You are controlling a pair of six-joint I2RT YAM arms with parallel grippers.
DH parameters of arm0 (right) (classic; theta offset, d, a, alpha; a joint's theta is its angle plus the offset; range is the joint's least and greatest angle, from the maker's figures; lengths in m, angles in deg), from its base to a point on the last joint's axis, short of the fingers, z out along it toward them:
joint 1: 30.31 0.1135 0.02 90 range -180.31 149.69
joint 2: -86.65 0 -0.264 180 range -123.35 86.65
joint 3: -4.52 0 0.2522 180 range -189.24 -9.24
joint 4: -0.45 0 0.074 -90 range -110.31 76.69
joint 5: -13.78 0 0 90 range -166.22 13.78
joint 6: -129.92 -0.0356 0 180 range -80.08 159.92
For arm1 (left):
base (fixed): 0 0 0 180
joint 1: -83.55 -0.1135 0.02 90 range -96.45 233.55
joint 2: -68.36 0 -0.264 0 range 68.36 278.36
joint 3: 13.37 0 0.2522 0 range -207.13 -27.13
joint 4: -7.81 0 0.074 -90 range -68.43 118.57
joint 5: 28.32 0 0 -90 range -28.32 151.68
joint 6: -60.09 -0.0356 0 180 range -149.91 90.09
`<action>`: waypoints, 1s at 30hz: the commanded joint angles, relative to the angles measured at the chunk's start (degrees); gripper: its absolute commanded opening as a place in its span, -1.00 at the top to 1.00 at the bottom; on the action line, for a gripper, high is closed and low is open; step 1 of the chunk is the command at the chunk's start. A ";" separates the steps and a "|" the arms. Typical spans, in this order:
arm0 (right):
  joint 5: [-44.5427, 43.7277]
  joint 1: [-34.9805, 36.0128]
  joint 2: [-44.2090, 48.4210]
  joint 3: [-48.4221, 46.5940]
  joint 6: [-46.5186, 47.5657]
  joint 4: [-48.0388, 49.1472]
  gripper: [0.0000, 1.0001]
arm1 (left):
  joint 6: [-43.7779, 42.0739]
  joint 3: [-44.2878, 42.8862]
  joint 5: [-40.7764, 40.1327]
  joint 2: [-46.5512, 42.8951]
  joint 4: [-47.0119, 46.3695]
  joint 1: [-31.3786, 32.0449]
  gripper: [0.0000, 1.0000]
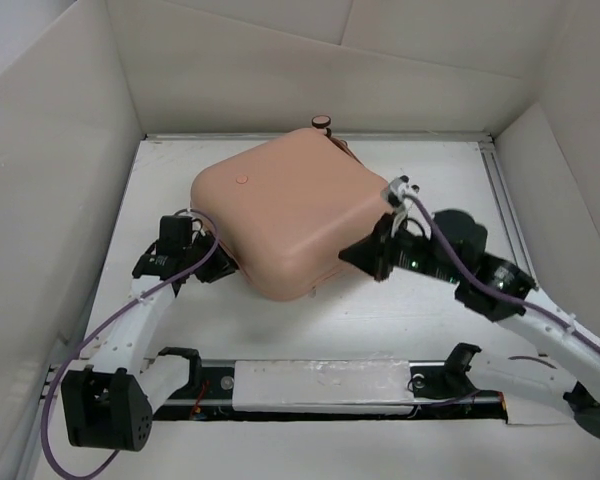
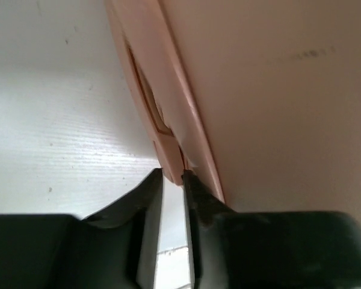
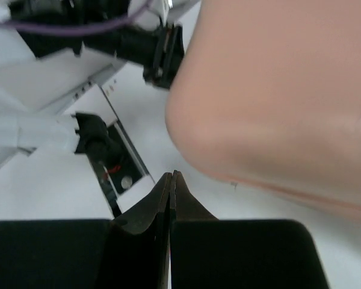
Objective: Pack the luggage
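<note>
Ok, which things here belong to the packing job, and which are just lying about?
Job: luggage, closed; left fingers, part open at its handle; right fingers, shut beside it, holding nothing.
Not the job: table; rail at its near edge; walls.

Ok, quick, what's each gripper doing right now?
Left gripper: part open, at the end of the luggage's handle.
Right gripper: closed, holding nothing, just beside the luggage.

The luggage [image 1: 290, 215] is plain salmon pink, the table [image 1: 380, 320] white, the left gripper [image 2: 172, 179] and right gripper [image 3: 171, 178] black, the cable [image 1: 70, 400] purple.
</note>
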 commanded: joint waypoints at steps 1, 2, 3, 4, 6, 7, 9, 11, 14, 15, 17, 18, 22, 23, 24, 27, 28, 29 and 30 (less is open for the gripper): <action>-16.03 7.79 2.33 13.51 -6.23 6.54 1.00 | -0.42 1.24 -0.08 -1.04 -7.63 -2.23 0.63; -17.89 10.07 2.86 15.48 -7.46 8.20 1.00 | -0.42 1.25 -0.08 -1.05 -8.16 -2.24 0.55; -20.78 15.58 3.73 17.42 -10.17 9.17 1.00 | -0.42 1.25 -0.95 -1.05 -8.17 -2.24 0.48; -27.77 18.33 4.35 21.88 -11.32 10.40 1.00 | -0.42 1.25 -0.96 -1.05 -8.17 -2.24 0.45; -31.52 22.38 5.41 26.12 -12.82 15.85 1.00 | 0.54 3.08 -2.27 -2.27 -8.78 -2.24 0.43; -32.49 25.01 5.41 27.79 -12.83 17.34 1.00 | 1.94 4.31 -2.88 -2.97 -10.44 -2.24 0.43; -33.20 25.56 4.80 33.50 -12.83 23.90 0.78 | 4.05 7.99 -4.03 -5.43 -12.20 -2.24 0.40; -34.33 25.56 4.80 38.85 -13.36 28.41 0.52 | 6.24 10.11 -5.17 -8.50 -15.37 -2.24 0.37; -36.19 25.56 5.32 43.79 -11.87 39.13 0.18 | 8.71 14.42 -5.01 -11.76 -20.97 -2.24 0.24; -35.41 25.56 5.32 46.59 -10.99 45.07 0.02 | 9.59 15.21 -5.00 -13.16 -22.05 -2.24 0.21; -34.44 24.86 3.84 49.07 -8.98 50.99 -0.02 | 10.22 17.50 -5.00 -13.79 -24.76 -2.24 0.19; -33.74 24.25 2.61 50.30 -8.27 54.24 -0.06 | 10.22 18.29 -4.13 -13.79 -26.09 -2.24 0.19; -31.80 22.93 -7.75 52.59 -6.85 67.69 -0.09 | 12.41 24.17 -0.43 -12.57 -35.75 -2.24 0.21; -31.80 22.93 -12.12 52.59 -6.33 71.72 -0.09 | 13.98 26.71 -0.43 -12.04 -38.03 -2.24 0.21; -31.27 22.93 -14.17 51.81 -6.33 73.76 -0.09 | 14.78 27.95 -0.43 -11.51 -42.40 -2.24 0.21; -31.27 22.93 -20.58 50.58 -6.85 80.71 -0.09 | 15.31 29.55 -1.73 -8.62 -46.74 -2.24 0.24; -31.27 22.93 -21.65 50.57 -6.85 82.55 -0.06 | 15.31 30.16 -1.75 -7.74 -49.10 -2.24 0.24; -31.01 23.45 -22.44 49.44 -6.85 83.96 -0.06 | 15.31 30.16 -1.75 -6.16 -50.26 -2.24 0.24; -32.14 24.15 -22.45 48.56 -6.85 82.93 -0.06 | 14.70 30.16 -1.75 -5.45 -51.31 -2.24 0.24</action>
